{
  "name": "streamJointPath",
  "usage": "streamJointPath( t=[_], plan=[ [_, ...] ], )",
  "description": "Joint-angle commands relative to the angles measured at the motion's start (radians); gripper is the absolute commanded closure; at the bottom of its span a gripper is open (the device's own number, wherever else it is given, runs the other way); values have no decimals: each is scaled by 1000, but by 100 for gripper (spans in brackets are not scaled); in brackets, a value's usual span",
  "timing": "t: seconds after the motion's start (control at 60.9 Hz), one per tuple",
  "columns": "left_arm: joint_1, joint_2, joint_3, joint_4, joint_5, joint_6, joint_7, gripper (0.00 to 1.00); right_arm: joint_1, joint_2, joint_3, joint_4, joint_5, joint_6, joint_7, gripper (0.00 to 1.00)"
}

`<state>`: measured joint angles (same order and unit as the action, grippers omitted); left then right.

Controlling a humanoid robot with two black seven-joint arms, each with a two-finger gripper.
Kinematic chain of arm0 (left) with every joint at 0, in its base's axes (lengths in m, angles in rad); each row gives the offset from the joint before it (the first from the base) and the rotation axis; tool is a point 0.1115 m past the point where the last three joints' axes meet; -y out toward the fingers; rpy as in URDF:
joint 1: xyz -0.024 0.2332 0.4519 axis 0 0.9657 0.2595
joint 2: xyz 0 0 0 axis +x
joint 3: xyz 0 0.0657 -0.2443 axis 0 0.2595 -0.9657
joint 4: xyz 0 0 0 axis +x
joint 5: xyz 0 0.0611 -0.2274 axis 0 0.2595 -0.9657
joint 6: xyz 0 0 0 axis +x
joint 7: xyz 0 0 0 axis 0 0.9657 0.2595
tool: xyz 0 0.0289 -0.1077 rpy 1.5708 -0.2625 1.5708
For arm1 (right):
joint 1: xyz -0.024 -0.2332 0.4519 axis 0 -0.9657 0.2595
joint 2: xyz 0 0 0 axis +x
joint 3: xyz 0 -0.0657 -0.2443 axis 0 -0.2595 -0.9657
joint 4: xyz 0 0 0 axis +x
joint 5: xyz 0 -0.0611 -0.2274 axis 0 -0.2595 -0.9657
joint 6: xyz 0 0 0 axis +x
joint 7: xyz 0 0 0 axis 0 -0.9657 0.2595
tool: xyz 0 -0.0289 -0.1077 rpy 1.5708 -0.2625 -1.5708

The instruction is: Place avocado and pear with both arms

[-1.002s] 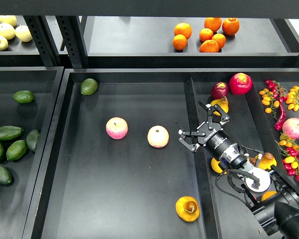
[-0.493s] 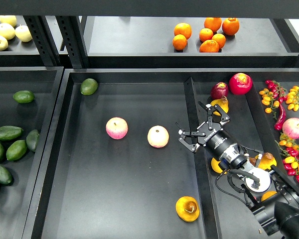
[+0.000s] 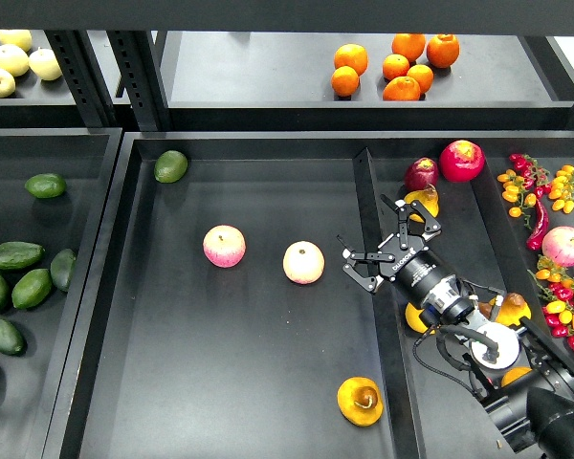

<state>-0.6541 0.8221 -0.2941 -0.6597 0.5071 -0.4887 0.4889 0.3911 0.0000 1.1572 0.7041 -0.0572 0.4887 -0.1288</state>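
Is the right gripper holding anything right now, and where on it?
Nothing is held. The right gripper is open and empty above the tray divider; the pear lies untouched. The left gripper is out of view.

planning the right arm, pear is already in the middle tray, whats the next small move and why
Probably pull the right gripper back toward the robot, out over the side bin: its fingers are open and empty above the divider, and the pear lies apart in the middle tray.

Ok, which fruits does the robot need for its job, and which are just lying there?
For the job:
- orange-yellow pear
- one of the dark avocados in the left bin; which one is unclear
- right gripper, open and empty

Just lying there:
- two pink-yellow apples
- paler round avocado
- oranges on the shelf
- red fruit
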Motion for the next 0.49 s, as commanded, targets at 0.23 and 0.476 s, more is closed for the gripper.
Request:
streamJointPath(
  t=[0.23,0.476],
  plan=[
    [-65,-9,-135,-46,-208,0,0,17,0,0,-5,0,-1,0,-2,1],
    [-48,-26,-296,-146,-349,0,0,17,0,0,-5,2,-1,0,-2,1]
  ],
)
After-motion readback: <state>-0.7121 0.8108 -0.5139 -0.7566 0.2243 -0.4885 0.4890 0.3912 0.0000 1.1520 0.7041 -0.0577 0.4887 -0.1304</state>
